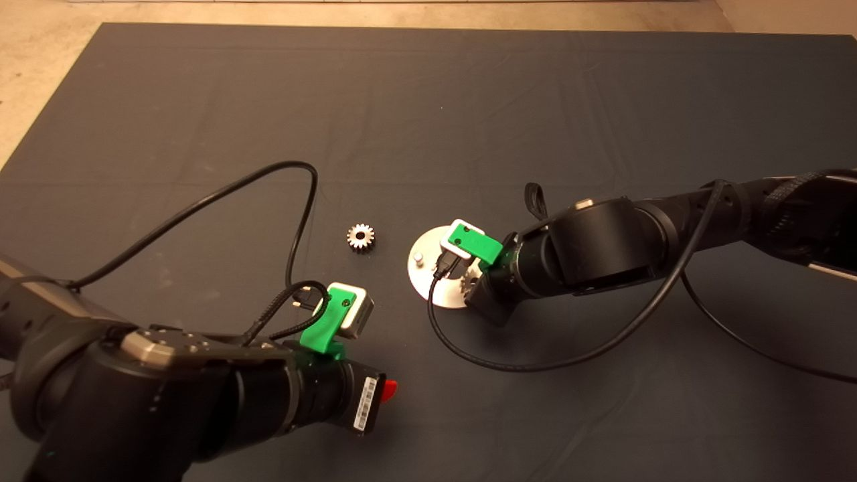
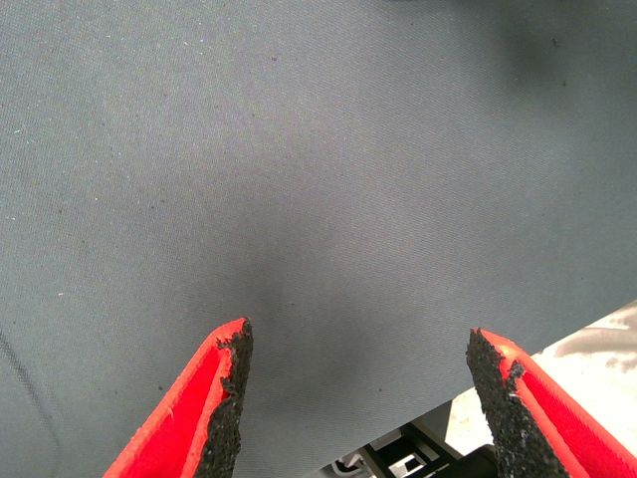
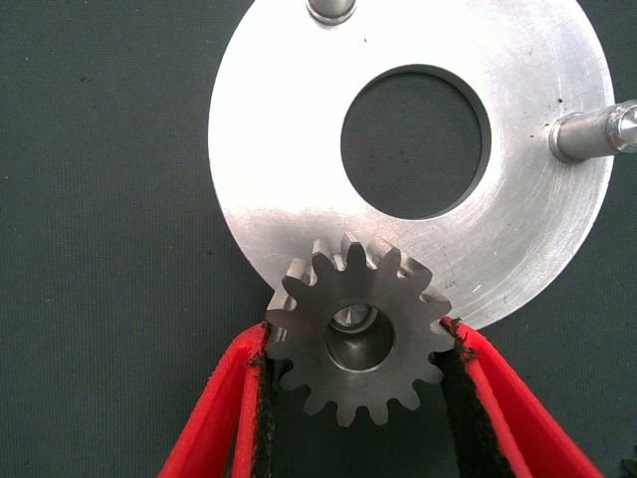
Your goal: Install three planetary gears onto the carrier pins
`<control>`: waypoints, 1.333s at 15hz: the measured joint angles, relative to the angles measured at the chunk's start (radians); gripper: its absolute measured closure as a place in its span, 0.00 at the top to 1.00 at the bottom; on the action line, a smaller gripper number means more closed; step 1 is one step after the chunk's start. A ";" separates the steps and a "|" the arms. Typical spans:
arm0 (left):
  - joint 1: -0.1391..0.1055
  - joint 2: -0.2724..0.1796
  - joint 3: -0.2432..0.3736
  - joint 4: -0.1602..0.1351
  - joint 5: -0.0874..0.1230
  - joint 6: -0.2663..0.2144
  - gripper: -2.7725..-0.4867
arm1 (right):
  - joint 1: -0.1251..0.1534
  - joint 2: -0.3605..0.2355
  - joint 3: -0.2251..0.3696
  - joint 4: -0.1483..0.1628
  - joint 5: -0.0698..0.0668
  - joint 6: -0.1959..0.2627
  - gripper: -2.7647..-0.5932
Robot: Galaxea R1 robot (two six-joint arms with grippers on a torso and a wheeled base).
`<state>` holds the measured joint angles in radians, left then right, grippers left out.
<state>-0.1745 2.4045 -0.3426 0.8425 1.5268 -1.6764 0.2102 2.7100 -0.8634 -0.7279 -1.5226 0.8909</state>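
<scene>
The round silver carrier plate (image 1: 428,246) lies mid-mat, with one of its carrier pins (image 1: 418,257) showing in the head view. My right gripper (image 3: 356,334) is shut on a steel planetary gear (image 3: 358,334) at the edge of the plate (image 3: 279,149). A pin top shows through the gear's bore. Two bare pins (image 3: 331,8) (image 3: 597,134) stand on the plate around its central hole. In the head view the right wrist (image 1: 469,284) covers that side of the plate. Another gear (image 1: 361,237) lies flat on the mat, left of the plate. My left gripper (image 2: 358,344) is open over bare mat.
The left arm's gripper (image 1: 387,389) hangs near the mat's front edge, below and left of the plate. Black cables (image 1: 294,201) loop over the mat by both arms. Pale floor (image 2: 587,368) shows past the mat's edge in the left wrist view.
</scene>
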 joint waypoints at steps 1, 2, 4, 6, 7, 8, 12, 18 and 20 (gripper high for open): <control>0.000 0.000 0.000 0.000 0.000 0.000 0.44 | 0.000 0.000 0.000 0.000 0.000 0.000 0.17; 0.000 0.000 0.000 0.000 0.000 0.000 0.44 | 0.000 0.000 0.000 0.000 0.000 0.000 0.17; 0.000 0.000 0.000 0.000 0.000 0.000 0.44 | 0.000 0.000 0.000 0.000 0.000 0.000 0.17; 0.000 0.000 0.000 0.000 0.000 0.000 0.44 | -0.004 0.000 -0.002 0.000 0.000 0.000 0.17; 0.001 0.000 0.000 0.000 0.000 0.000 0.44 | -0.007 0.000 -0.004 0.000 -0.001 0.000 0.17; 0.007 0.000 0.000 0.001 0.000 0.000 0.44 | -0.010 0.000 -0.006 -0.001 -0.002 0.000 0.17; 0.016 0.000 0.000 0.001 0.000 0.000 0.44 | -0.016 0.000 -0.011 -0.001 -0.004 0.000 0.18; 0.020 0.000 0.000 0.008 0.000 0.011 0.44 | -0.022 -0.001 -0.012 -0.001 -0.006 0.000 0.24; 0.020 0.000 0.000 0.014 0.000 0.013 0.44 | -0.022 -0.001 -0.012 -0.001 -0.007 0.001 0.28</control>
<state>-0.1549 2.4045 -0.3426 0.8562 1.5264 -1.6636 0.1881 2.7094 -0.8751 -0.7292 -1.5294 0.8915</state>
